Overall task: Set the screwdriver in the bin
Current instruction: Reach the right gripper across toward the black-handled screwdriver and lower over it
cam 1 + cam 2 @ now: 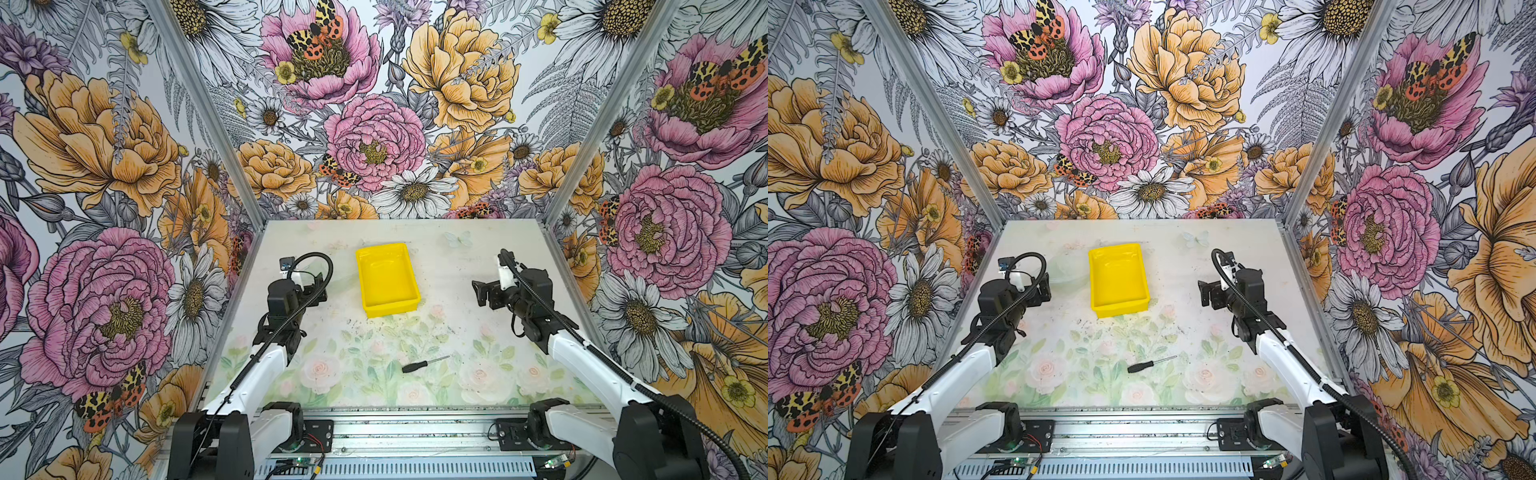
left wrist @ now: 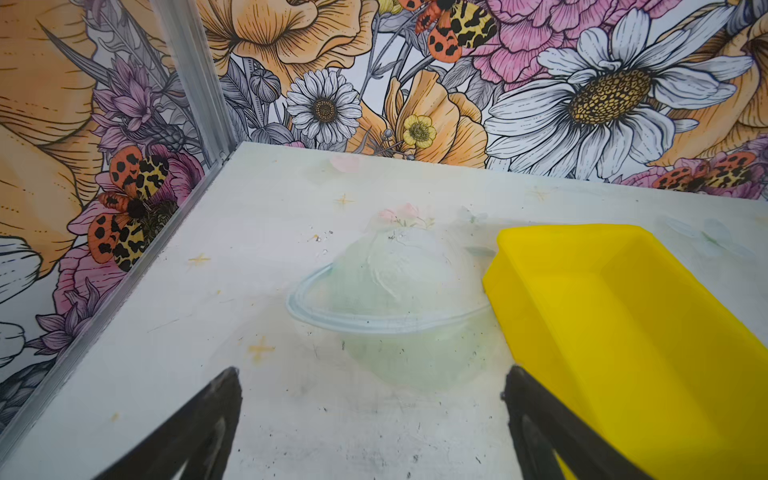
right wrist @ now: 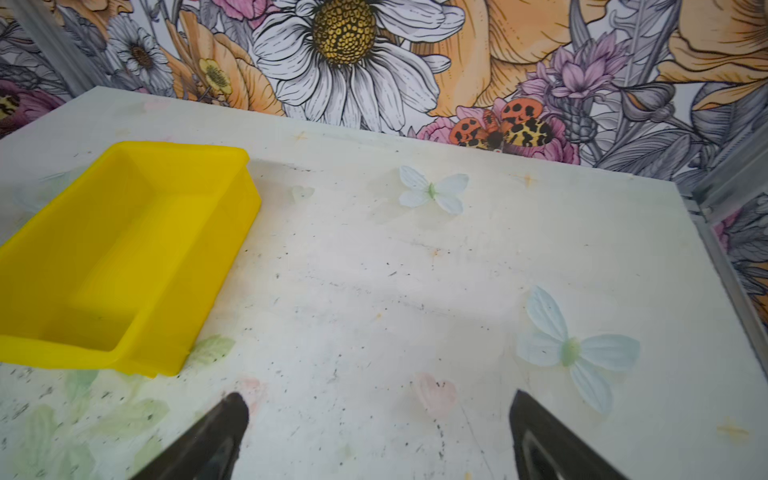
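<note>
Screwdriver [image 1: 424, 364] flat on bench [image 1: 457, 332], near centre; black handle left, shaft pointing right and slightly far. Nothing touching it.
Bin [image 1: 388, 278] far centre, empty, well apart from screwdriver; same layout in both top views.
Left gripper [image 2: 372, 370] left of bin, just beside its left wall, above bench; jaws spread wide, nothing held.
Right gripper [image 3: 378, 395] right of bin, apart from it, above bench; jaws spread wide, nothing held.
Both grippers farther back than screwdriver.
</note>
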You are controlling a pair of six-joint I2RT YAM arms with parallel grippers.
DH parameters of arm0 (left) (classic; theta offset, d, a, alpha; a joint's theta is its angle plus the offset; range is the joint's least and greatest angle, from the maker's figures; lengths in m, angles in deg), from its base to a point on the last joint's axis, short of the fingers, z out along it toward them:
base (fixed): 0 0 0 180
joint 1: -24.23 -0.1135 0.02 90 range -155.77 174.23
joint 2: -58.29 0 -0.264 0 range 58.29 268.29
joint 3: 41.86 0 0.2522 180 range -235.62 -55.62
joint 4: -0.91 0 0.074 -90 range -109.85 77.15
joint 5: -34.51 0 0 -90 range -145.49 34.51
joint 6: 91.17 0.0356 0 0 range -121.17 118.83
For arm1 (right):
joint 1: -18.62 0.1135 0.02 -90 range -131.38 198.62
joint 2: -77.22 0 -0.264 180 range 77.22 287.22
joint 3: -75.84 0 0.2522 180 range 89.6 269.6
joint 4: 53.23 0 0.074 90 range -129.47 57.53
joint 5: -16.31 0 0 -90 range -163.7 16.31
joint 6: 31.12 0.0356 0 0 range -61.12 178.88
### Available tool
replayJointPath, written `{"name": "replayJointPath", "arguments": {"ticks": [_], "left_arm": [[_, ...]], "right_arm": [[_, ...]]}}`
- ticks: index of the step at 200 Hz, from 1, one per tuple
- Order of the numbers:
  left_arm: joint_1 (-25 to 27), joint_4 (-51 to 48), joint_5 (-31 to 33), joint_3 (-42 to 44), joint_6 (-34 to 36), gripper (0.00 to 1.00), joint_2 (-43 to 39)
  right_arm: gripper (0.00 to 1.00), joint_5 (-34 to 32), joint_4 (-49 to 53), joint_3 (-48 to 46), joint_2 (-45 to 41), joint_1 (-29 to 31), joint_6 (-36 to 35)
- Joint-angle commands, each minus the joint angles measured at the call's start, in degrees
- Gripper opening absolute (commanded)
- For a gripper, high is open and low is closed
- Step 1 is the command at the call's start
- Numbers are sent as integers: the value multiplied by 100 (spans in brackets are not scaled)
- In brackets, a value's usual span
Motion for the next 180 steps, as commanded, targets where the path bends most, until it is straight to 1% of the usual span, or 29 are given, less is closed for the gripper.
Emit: {"name": "replayJointPath", "arguments": {"ticks": [1, 26, 52, 94, 106, 132, 160, 180], "left_arm": [[259, -759, -130, -177, -104, 99, -220], [438, -1026, -274, -212, -366, 99, -431], [508, -1135, -376, -217, -520, 99, -542], [510, -1476, -374, -323, -663, 99, -736], [464, -1556, -475, -370, -573, 99, -762], [346, -1958, -839, -564, -492, 99, -821], [364, -2266, -1100, -644, -473, 99, -1034], [384, -2467, -1221, -662, -499, 99, -1156]], "right_arm": [[100, 188, 614, 128, -388, 356, 52], [99, -45, 685, 153, -601, 863, 180], [99, -89, 692, 250, -469, 1281, 116], [99, 267, 750, 588, -67, 1792, -322], [100, 395, 750, 644, 29, 1957, -513], [100, 640, 750, 723, 213, 2150, -697], [99, 801, 755, 682, 265, 2501, -1010], [99, 1088, 765, 688, 319, 2676, -1177]]}}
